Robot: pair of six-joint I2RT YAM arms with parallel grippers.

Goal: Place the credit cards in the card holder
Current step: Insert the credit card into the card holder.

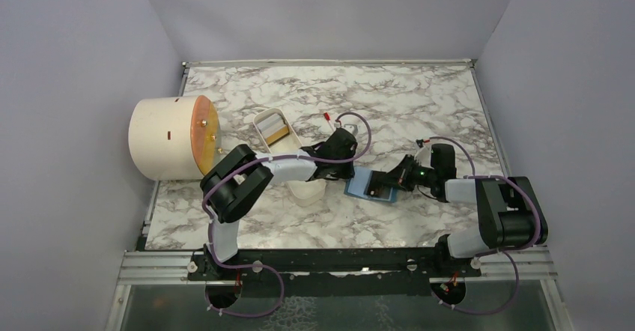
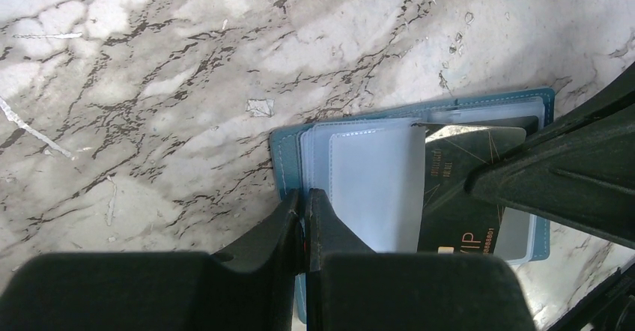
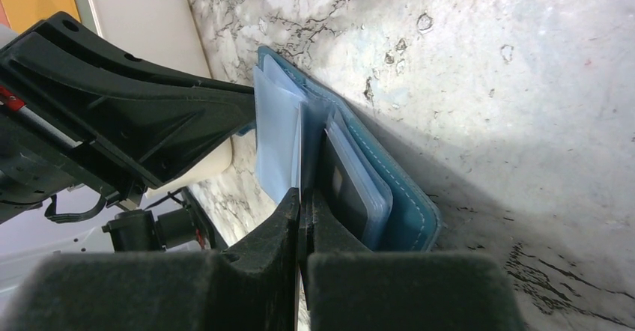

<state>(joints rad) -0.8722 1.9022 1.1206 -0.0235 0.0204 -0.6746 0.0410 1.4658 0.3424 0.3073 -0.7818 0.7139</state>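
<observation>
Top external: teal-blue two-panel wallet card holder lies open mid-table. My left arm, elbow folded, reaches in from 10 o'clock, and the left gripper is pinched almost closed on the cover edge. Right arm comes in from 3 o'clock. The right gripper is fully closed at the clear sleeves; can't tell if it has one. Dark grey VIP card sits on the holder.

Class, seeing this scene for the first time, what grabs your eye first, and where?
A cream cylinder with an orange face lies at the left edge of the table. Mid-table, the left end effector and right end effector meet at an open teal card holder, a dark card among its clear sleeves.
</observation>
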